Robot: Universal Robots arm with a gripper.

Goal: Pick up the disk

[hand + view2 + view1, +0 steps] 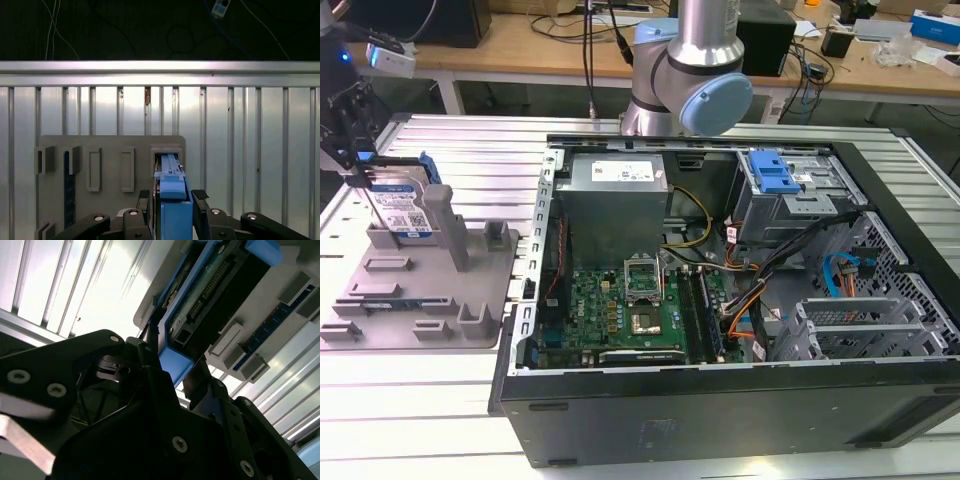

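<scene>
The gripper (pixel 172 197) is clenched on the disk (pixel 170 170). In the first wrist view one black finger (pixel 144 200) sits against each broad face, with the blue rail of the upper edge between them. In the second wrist view the same blue rail end shows wedged between the dark fingertips, with the black connector edge of the disk (pixel 210 285) running away from the gripper (pixel 172 357).

The disk (pixel 405 210) stands on edge in a slot of the tray (pixel 420 290), at the exterior view's left. Its white-and-blue label faces the camera, and blue plastic runs along its top and side. The gripper (pixel 360 180) comes straight down onto it from above, its fingers vertical.

The tray is matt grey plastic, flat, with raised posts and rectangular slots. It lies on a table (pixel 470 140) of ribbed, shiny aluminium profile. Just beside it, towards the exterior view's right, is an open black computer case (pixel 720 420) with a green board, cables and a blue-latched cage inside.

The arm (pixel 690 60) is silver tube with pale blue joint caps. It rises behind the case.
</scene>
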